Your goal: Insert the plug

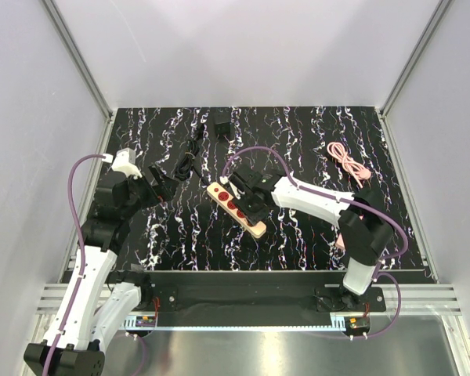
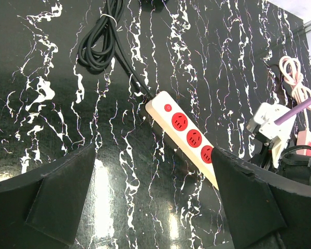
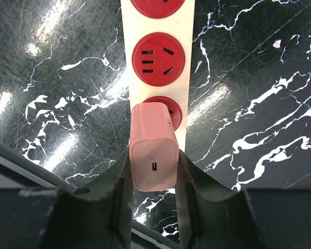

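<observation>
The plug (image 3: 153, 129) is a pink boxy adapter, and my right gripper (image 3: 154, 158) is shut on its sides. It stands over the cream power strip (image 3: 158, 57), its front end against the nearest red socket (image 3: 172, 106). Its prongs are hidden, so how deep it sits cannot be told. From above, the right gripper (image 1: 254, 205) hangs over the strip (image 1: 229, 202) near its middle and hides the plug. My left gripper (image 2: 154, 150) is open with nothing in it, high over the table left of the strip (image 2: 189, 137); from above it (image 1: 160, 184) is at the table's left.
A black cord coil (image 1: 188, 163) lies behind the strip, and its cord runs to the strip's end (image 2: 147, 96). A small black box (image 1: 222, 125) sits near the back edge. A coiled pink cable (image 1: 348, 160) lies at the back right. White walls enclose the table.
</observation>
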You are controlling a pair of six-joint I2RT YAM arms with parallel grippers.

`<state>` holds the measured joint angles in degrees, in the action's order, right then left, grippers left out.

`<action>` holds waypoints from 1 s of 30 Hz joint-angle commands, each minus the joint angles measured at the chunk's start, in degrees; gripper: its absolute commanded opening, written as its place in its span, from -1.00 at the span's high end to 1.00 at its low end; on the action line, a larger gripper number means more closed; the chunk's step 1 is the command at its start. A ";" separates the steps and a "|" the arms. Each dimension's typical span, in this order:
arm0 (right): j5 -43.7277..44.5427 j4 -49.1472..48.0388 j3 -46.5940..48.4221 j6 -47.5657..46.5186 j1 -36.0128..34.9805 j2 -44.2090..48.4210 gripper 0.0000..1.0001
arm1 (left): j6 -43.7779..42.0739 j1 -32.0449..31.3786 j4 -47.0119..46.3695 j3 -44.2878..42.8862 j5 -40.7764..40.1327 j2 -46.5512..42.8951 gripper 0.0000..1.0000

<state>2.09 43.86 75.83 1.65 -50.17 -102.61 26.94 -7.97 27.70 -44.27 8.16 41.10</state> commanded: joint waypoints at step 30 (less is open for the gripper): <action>5.11 -4.13 -8.24 -4.82 -2.12 -7.17 1.00 | -1.80 0.76 -2.13 -0.73 -1.57 -0.05 -0.98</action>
<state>6.85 39.99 73.12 -1.08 -52.99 -103.96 26.46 -7.53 27.75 -44.27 7.01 41.39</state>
